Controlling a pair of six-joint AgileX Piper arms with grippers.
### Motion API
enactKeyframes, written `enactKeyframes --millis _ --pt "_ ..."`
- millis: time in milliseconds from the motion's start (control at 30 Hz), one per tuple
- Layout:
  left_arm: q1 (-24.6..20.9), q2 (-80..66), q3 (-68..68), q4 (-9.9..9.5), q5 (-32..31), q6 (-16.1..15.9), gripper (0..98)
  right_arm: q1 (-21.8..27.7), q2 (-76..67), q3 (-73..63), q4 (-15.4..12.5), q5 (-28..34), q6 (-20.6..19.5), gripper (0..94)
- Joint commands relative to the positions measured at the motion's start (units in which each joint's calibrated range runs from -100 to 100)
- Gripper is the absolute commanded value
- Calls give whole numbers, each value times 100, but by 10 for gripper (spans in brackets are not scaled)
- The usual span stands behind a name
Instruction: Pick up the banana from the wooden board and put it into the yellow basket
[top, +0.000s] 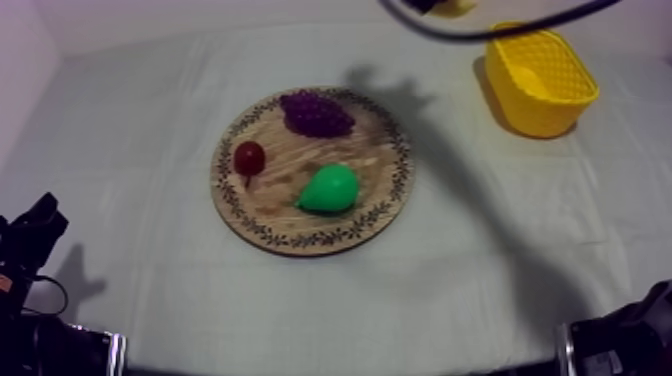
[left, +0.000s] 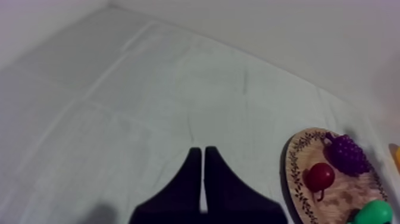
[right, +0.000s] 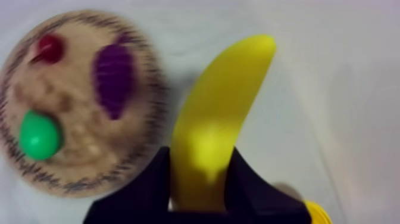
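My right gripper (right: 200, 159) is shut on the yellow banana (right: 221, 113) and holds it high above the table, between the round wooden board (right: 77, 113) and the yellow basket (right: 315, 212). In the top view a bit of the banana (top: 456, 6) shows at the far edge, just left of the basket (top: 540, 78). On the board (top: 380, 205) lie a bunch of grapes (top: 316, 112), a small red fruit (top: 249, 157) and a green pear (top: 330, 189). My left gripper (left: 203, 174) is shut on nothing, low over the cloth left of the board (left: 297, 179).
The basket stands at the far right of the table and looks empty inside. Open cloth lies all around the board. My left arm (top: 35, 235) rests at the near left corner, and the right arm's base (top: 625, 335) at the near right.
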Motion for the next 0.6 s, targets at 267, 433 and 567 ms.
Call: enactKeyframes --millis 267,433,567 --pt "-1 -5 -1 -3 -2 1 1 1501 -132 156 493 -780 -703 76" --pt "-1 -5 -1 -3 -2 0 1 1829 143 311 760 -1082 -1088 75" --pt "-1 -5 -1 -3 -2 -1 1 1936 397 544 950 -1174 -1323 74"
